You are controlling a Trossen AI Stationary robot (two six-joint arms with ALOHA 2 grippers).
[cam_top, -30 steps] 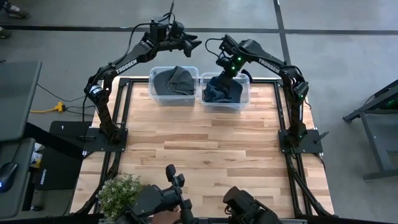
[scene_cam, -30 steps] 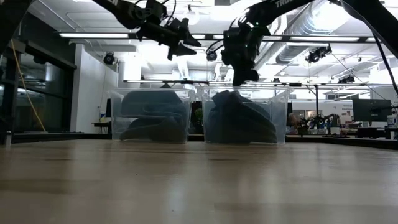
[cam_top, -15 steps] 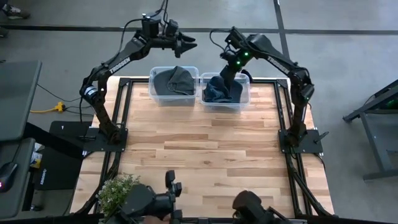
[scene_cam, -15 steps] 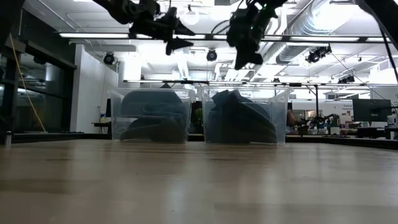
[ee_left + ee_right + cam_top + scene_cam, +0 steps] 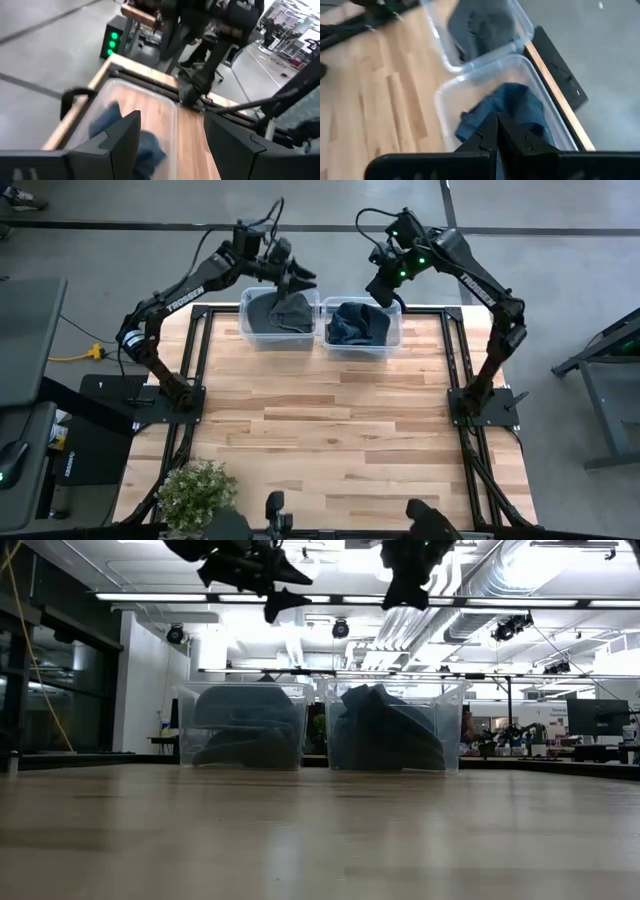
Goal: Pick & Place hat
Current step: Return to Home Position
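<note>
Overhead, blue caps (image 5: 358,323) fill the right bin (image 5: 360,353) at the table's (image 5: 340,415) 12 o'clock; only wrist views reveal the left gripper (image 5: 171,122) half open, empty, the right gripper (image 5: 496,120) pinched closed, empty.

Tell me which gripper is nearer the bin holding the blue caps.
Right. The right gripper hangs above the blue-cap bin's far edge; the left gripper is above the grey-cap bin beside it.
</note>
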